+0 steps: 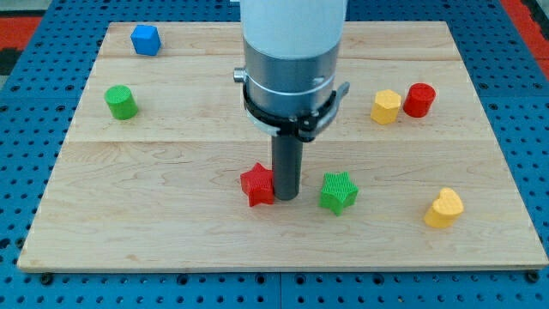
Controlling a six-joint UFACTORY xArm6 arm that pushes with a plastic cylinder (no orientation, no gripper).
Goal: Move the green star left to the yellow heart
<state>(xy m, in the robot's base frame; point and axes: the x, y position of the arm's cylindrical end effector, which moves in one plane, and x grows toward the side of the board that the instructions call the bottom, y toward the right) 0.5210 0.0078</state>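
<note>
A: Where's your green star [339, 191]?

B: Just right of my tip [286, 197], a ridged, bright green block lying flat on the wooden board [171, 232]. The red star [257, 184] touches the tip's left. Your yellow heart [443, 208] sits well right. There are no fingers, only the rod.

Pale wood board [171, 154], matt grain; ribbed plastic green star [338, 191]; blue pegboard [34, 51].

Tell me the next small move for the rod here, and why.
Probably keep my tip on the green star's left side and push it toward the view's right. My tip sits between the red star and the green star, apparently touching the red one, while the yellow heart lies further right and slightly lower, so the push should angle a little downward.
</note>
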